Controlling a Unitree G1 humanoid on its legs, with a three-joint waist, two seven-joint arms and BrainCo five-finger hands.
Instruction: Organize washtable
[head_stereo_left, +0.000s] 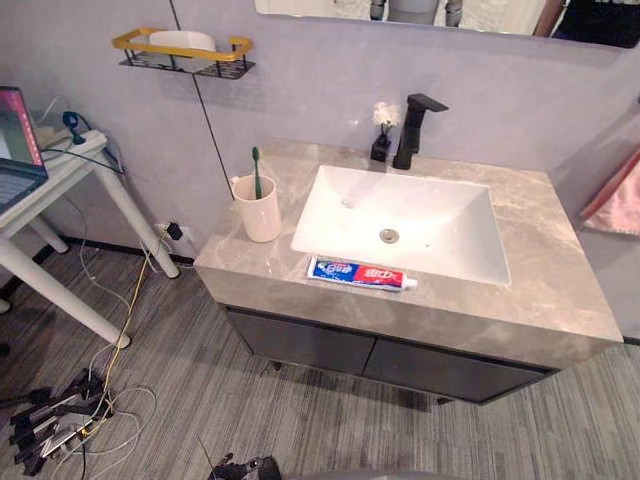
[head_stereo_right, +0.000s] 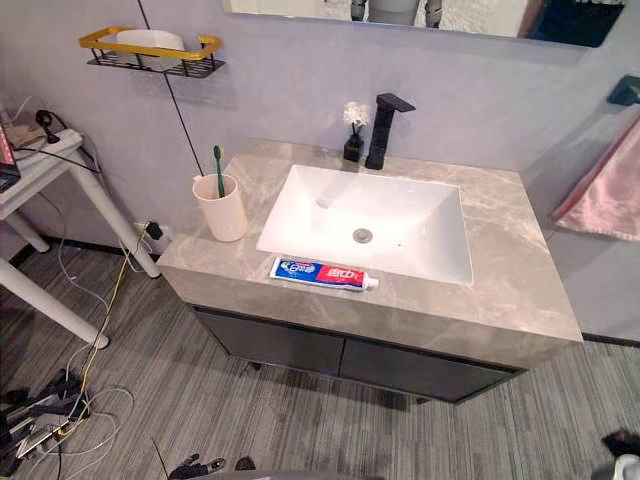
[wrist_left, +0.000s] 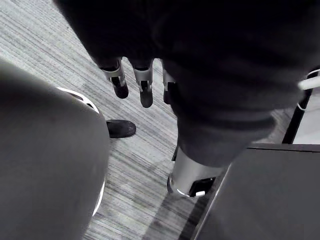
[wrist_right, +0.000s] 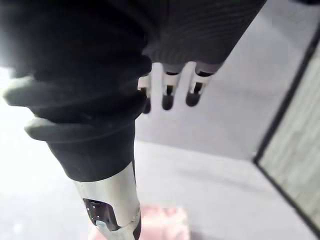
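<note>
A grey stone washtable (head_stereo_left: 560, 290) stands against a pale wall, with a white basin (head_stereo_left: 430, 215) sunk in its middle. A toothpaste tube (head_stereo_left: 360, 273) lies flat along the front edge, just in front of the basin, its cap toward the right. Near the left edge stands a cream cup (head_stereo_left: 258, 210) holding an upright green toothbrush (head_stereo_left: 256, 170); how deep the brush goes is hidden by the cup wall. At the back edge, behind the basin, is a black tap (head_stereo_left: 412, 130). A small dark bottle (head_stereo_left: 381, 145) stands just to its left, topped with something white and fuzzy that is too small to make out.

On the wall above and to the left hangs a wire shelf (head_stereo_left: 185, 60) with a white dish (head_stereo_left: 182, 41) in it. A mirror (head_stereo_left: 450, 15) is cut off at the top, and a pink towel (head_stereo_right: 605, 195) at the right. To the left, a white side table (head_stereo_left: 60, 180) carries a laptop (head_stereo_left: 18, 140), only partly in frame. Cables (head_stereo_left: 70, 420) are tangled on the floor.

The left hand (wrist_left: 145, 87) hangs over the floor with fingers straight and slightly apart, holding nothing. The right hand (wrist_right: 168, 92) is held out level, fingers straight and empty, in front of the wall.
</note>
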